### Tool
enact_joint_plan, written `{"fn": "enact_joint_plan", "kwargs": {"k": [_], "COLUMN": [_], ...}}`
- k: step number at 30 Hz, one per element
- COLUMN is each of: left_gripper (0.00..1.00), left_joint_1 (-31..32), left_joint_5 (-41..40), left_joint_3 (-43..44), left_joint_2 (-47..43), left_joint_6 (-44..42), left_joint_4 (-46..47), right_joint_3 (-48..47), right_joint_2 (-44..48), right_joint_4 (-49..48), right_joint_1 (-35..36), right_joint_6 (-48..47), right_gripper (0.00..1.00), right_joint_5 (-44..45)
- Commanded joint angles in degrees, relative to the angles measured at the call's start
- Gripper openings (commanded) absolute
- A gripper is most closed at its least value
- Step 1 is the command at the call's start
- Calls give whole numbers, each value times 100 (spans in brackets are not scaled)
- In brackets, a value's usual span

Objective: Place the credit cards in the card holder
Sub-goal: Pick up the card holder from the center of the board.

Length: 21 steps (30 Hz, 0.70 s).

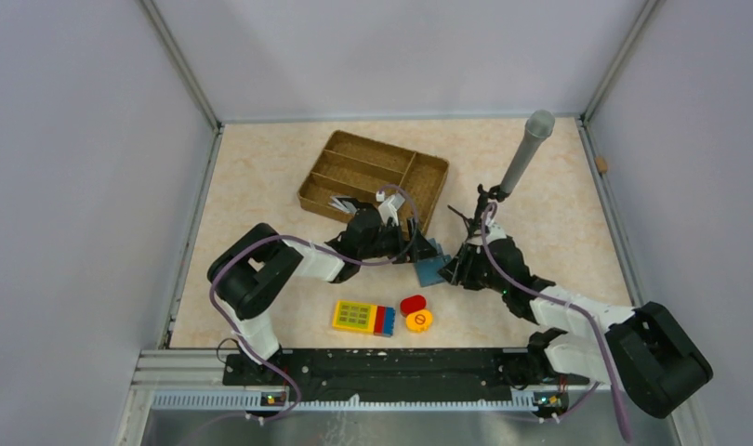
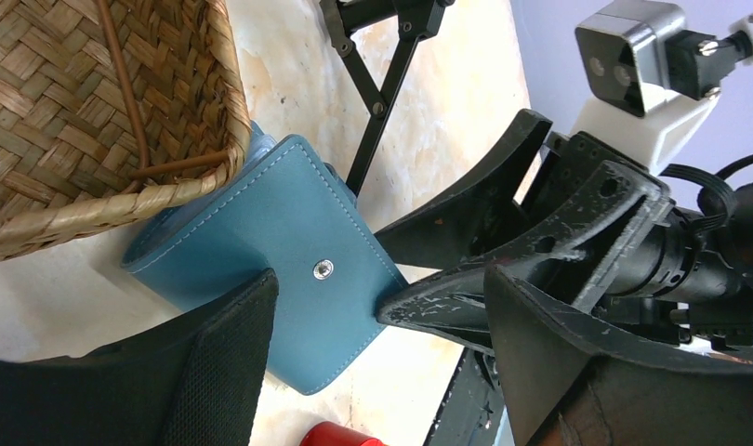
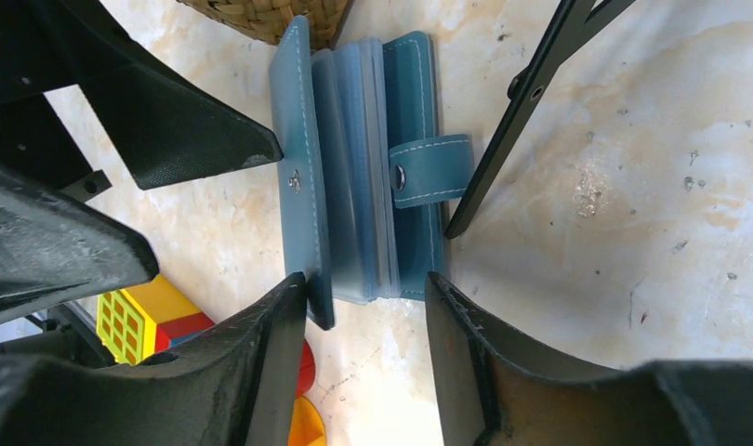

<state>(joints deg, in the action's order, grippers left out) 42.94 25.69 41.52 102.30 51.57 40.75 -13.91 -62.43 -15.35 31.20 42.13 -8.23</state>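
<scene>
1 card holder [image 3: 354,167], teal, on the bench [image 1: 559,214], just beside a corner of the wicker tray [image 2: 168,200]; covers parted, snap tab undone, clear pockets fanned between them.

2 claws at it:
- left claw [image 2: 377,279]: spread wide, 1 finger against the front cover.
- right claw [image 3: 365,279]: astride the near end, 1 finger at each outer cover; firm hold or mere contact, cannot tell.

0 credit cards seen in the pockets or in either claw.

Progress, by judgement: early. Holder opened and steadied; every card yet to be fetched and slid in.
</scene>
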Motion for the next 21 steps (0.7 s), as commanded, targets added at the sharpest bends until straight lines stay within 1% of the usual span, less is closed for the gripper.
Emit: {"fn": "enact_joint_plan", "kwargs": {"k": [1,10,15,18,19,21], "left_gripper": [81,82,82,84,85,86], "left_joint_1": [-22,-22,-22,-22,-22,-22], "left_joint_5": [-12,-8,-15,-89,-124,-201], "left_joint_3": [33,29,14,-52,-98,-185], "left_joint_2": [62,68,-23,-296,-443,-804], "left_joint_6": [29,20,-91,-257,-316,-466], "left_joint_4": [310,300,189,-60,-164,-469], "right_joint_3": [-197,-247,-294,-245,-194,-93], "right_joint_2": [-298,-931,-1166,-1100,-1028,-818], "right_joint_4": [-619,-1137,-1144,-1149,-1176,-1201], "right_joint_1": [-90,-145,-149,-149,-144,-148], "right_joint_6": [-167,-71,179,409,489,642], "right_gripper": [47,32,16,5,0,0], "right_joint_5": [-155,-393,-355,-351,-361,-381]}}
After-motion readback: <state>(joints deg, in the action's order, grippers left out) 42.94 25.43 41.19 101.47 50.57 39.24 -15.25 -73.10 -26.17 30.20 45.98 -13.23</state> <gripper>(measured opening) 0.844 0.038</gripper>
